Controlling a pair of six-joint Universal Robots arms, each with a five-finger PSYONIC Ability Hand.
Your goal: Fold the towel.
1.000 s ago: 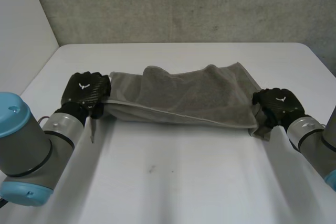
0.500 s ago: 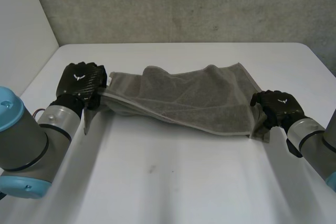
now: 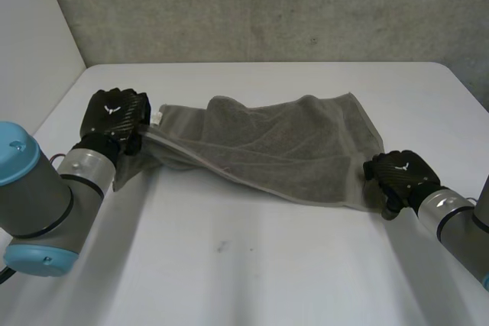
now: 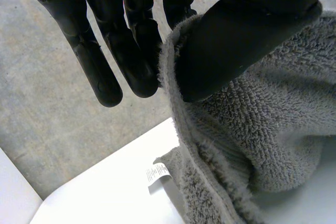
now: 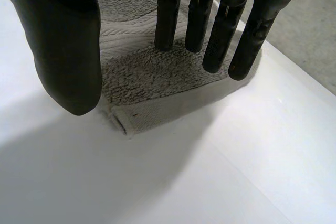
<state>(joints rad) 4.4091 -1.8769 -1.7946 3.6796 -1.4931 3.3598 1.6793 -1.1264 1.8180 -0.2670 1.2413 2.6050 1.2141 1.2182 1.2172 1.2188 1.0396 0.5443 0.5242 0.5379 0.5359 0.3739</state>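
A grey towel [image 3: 290, 150] lies stretched across the white table [image 3: 260, 265], loosely folded lengthwise. My left hand [image 3: 114, 116] is at its left end and is shut on it. There the thumb [image 4: 236, 40] pinches the towel's edge [image 4: 173, 77] against the fingers [image 4: 131, 51], and that end hangs raised off the table. My right hand [image 3: 399, 175] hovers at the towel's near right corner [image 5: 126, 121], which lies flat on the table. Its fingers [image 5: 210, 30] are straight over the cloth, its thumb [image 5: 63, 51] stands apart, and it holds nothing.
A white label [image 4: 156, 172] sticks out from the towel's left end, just to the right of my left hand. A grey wall [image 3: 267, 5] runs along the table's far edge and a white panel [image 3: 30, 43] stands at its left. Bare table lies in front of the towel.
The left hand lifted the towel's left end and carried it slightly farther away. The right hand drew back toward the near edge, and the near right corner now lies flat.
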